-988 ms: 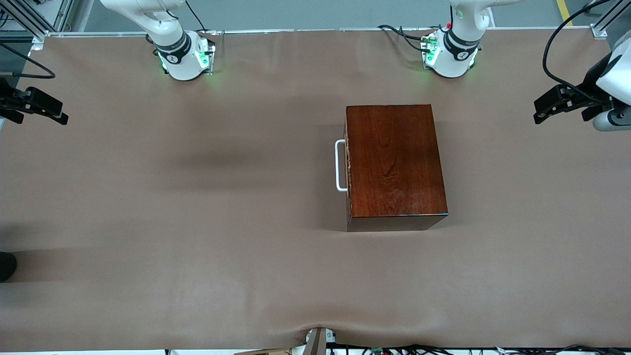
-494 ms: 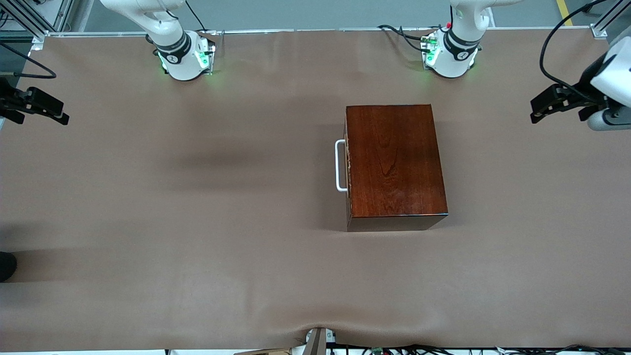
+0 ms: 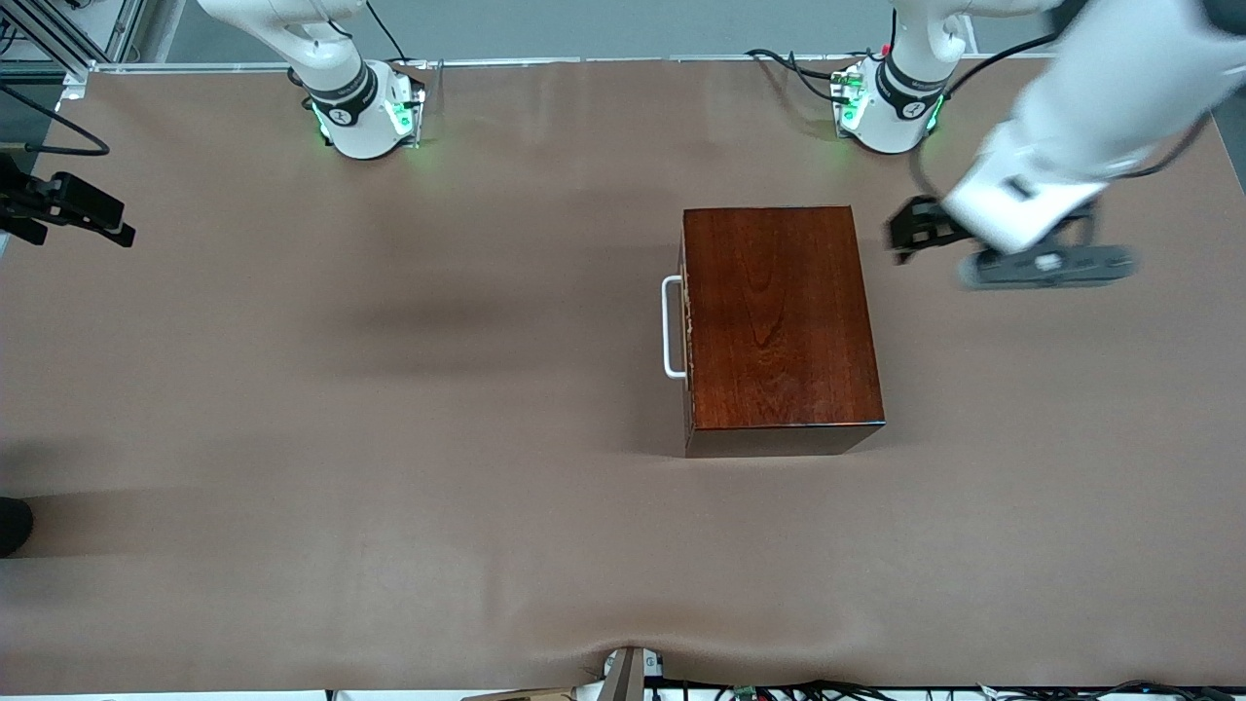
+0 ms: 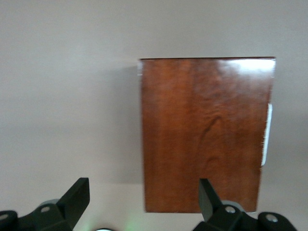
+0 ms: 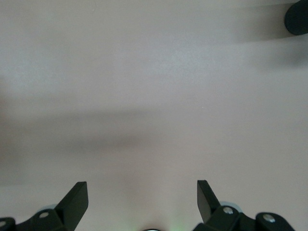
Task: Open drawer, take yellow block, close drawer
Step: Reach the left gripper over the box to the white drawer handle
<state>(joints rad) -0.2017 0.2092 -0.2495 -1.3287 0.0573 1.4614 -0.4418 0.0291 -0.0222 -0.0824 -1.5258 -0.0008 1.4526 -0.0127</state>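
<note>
Sitting shut: the drawer (image 3: pixel 687 326) is pushed all the way into its wooden box (image 3: pixel 779 321), only a thin pale edge of it showing along the box's front face
Box: glossy dark reddish-brown wood with clear grain, resting on the brown table (image 3: pixel 389 438), more toward the left arm's end
Handle: white U-shaped bar handle (image 3: pixel 671 327) sticking out of the drawer front, pointing toward the right arm's end; the left wrist view catches just a sliver of it (image 4: pixel 267 134) past the box top (image 4: pixel 204 134)
Yellow block: can't see it anywhere
Left gripper: left gripper (image 3: pixel 900 237) is up over bare table just beside the box, on the side away from the handle, fingers spread wide (image 4: pixel 79 195), nothing between them
Right gripper: right gripper (image 3: pixel 107 222) waits at the edge of the right arm's end of the table, fingers (image 5: pixel 77 197) spread apart too, only plain tabletop under it
</note>
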